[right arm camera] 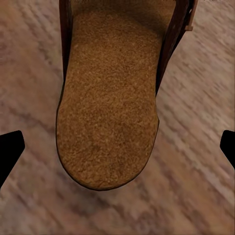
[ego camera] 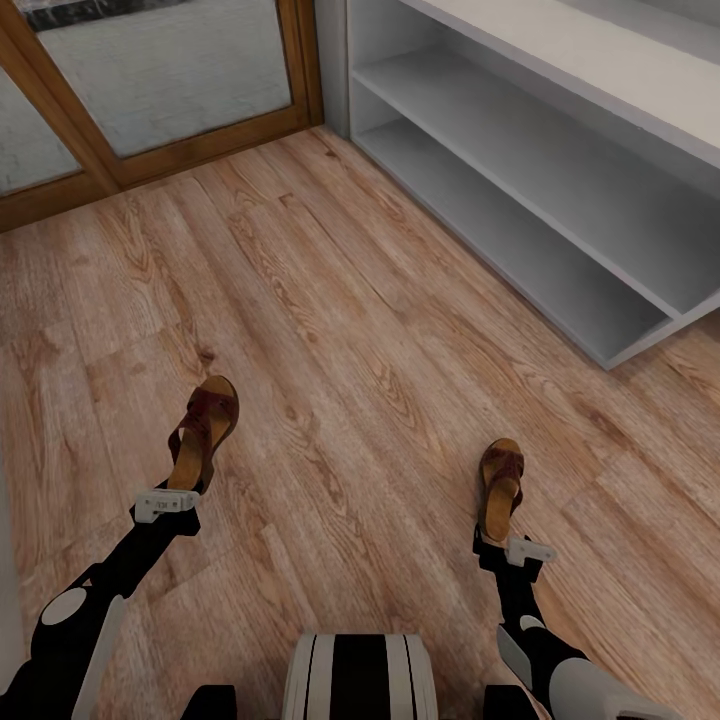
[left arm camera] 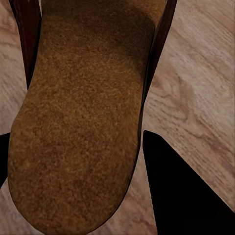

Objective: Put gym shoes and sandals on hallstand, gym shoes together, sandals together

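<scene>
From the head view, two dark brown sandals sit on the wood plank corridor floor [ego camera: 380, 330], well apart from each other: the left sandal [ego camera: 205, 432] and the right sandal [ego camera: 501, 487], both with tan footbeds and a wide reddish-brown strap over the toe end, heels pointing back toward the robot. The left gripper [ego camera: 168, 503] is right at the heel of the left one and the right gripper [ego camera: 512, 548] is right at the heel of the right one, but from up here I can't tell how wide either set of fingers is. The white-grey hallstand [ego camera: 560, 190] runs along the upper right with its two shoe tiers. In the left wrist view, the left sandal's fuzzy tan footbed [left arm camera: 81, 127] takes up most of the frame, with the dark fingers [left arm camera: 183, 196] flanking the heel on both sides, spread wider than the sole and not clearly touching it. In the right wrist view, the right sandal's heel [right arm camera: 110, 122] sits centred between the fingertips [right arm camera: 10, 149], which are spread really wide, well clear of the sole on each side, bare floor in between.
</scene>
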